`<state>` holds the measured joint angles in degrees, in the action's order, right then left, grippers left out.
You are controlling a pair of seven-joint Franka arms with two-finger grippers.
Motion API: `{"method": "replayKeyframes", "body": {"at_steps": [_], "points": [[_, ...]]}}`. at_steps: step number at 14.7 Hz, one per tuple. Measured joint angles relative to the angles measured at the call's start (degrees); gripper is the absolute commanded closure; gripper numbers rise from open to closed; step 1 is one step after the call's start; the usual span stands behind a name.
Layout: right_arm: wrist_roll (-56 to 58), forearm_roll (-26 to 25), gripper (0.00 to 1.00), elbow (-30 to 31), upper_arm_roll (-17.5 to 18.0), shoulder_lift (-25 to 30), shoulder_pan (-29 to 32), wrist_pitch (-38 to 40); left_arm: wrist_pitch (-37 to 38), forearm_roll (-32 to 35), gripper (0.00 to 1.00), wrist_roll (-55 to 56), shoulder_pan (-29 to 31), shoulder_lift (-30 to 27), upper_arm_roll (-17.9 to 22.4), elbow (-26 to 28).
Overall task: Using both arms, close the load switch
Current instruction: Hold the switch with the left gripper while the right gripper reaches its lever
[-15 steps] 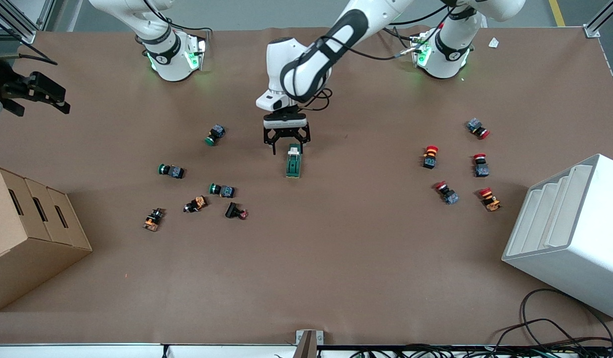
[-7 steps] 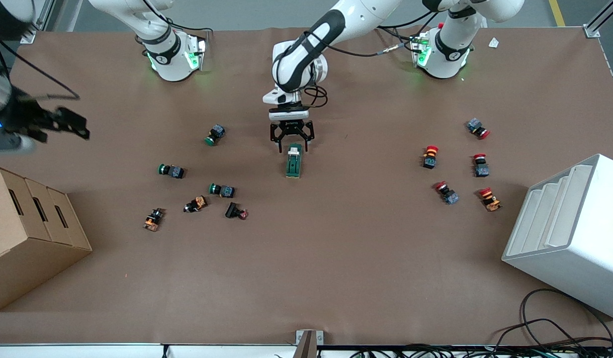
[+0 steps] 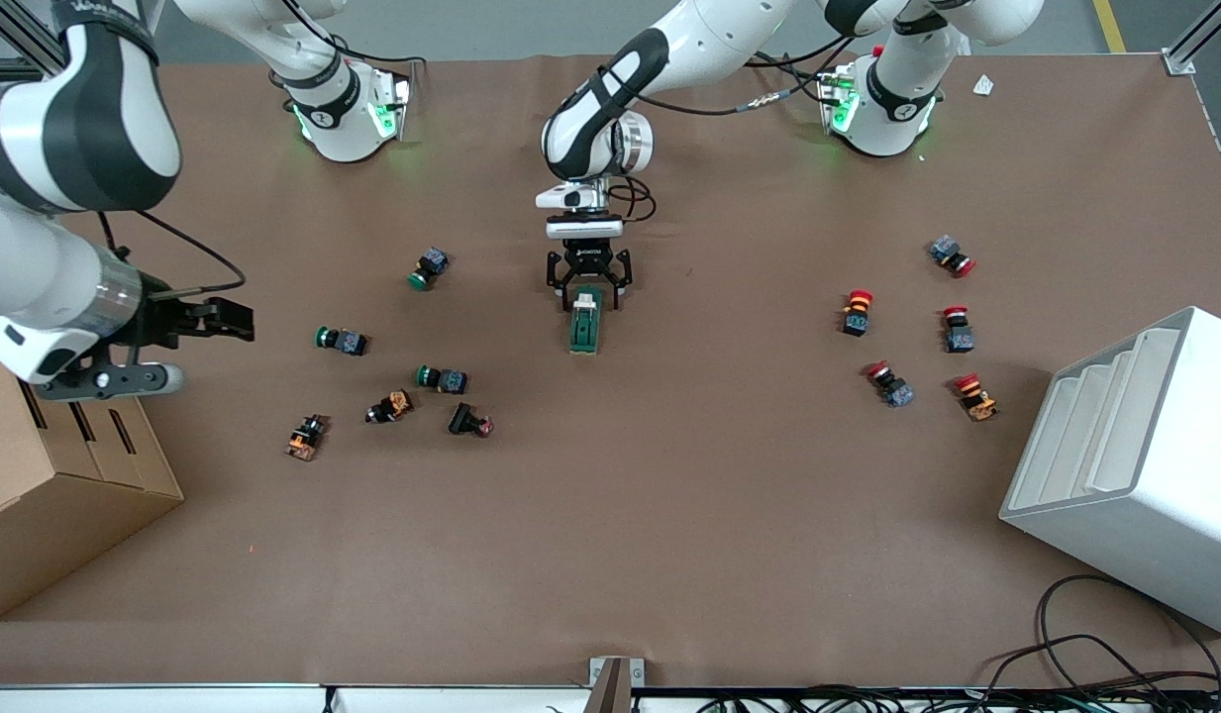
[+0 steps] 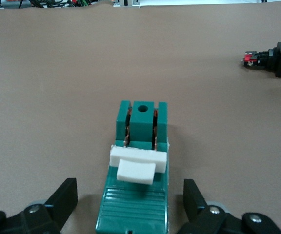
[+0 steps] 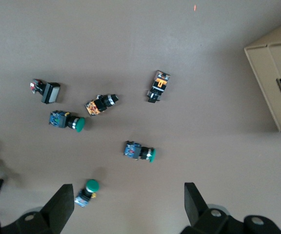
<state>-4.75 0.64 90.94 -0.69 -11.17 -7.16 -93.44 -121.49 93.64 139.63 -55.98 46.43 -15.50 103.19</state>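
At frame center, the load switch (image 3: 585, 322) lies unclosed, its white lever (image 4: 136, 165) raised. The left gripper (image 3: 587, 286) straddles its upper end, fingers spread; the right gripper (image 3: 214, 319), also spread, hangs at frame's left edge.

The brown table (image 3: 669, 515) carries the load switch (image 3: 585, 323), scattered push buttons (image 3: 442, 377), a cardboard box (image 3: 65, 495) and a white rack (image 3: 1135, 465).
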Motion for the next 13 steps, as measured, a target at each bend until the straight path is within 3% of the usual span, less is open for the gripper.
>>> {"method": "replayKeyframes", "body": {"at_steps": [5, 13], "points": [[-17.43, 6.08, 0.00, 0.34, 0.21, -1.14, -7.00, -0.62, 0.22, 0.14, 0.04, 0.00, -1.27, 0.00, -0.01, -0.13], [-44.85, 7.10, 0.00, 1.96, 0.25, -5.71, -18.71, -7.11, 1.50, 0.29, 0.04, 0.11, -2.25, 0.50, 0.01, 0.14]]}}
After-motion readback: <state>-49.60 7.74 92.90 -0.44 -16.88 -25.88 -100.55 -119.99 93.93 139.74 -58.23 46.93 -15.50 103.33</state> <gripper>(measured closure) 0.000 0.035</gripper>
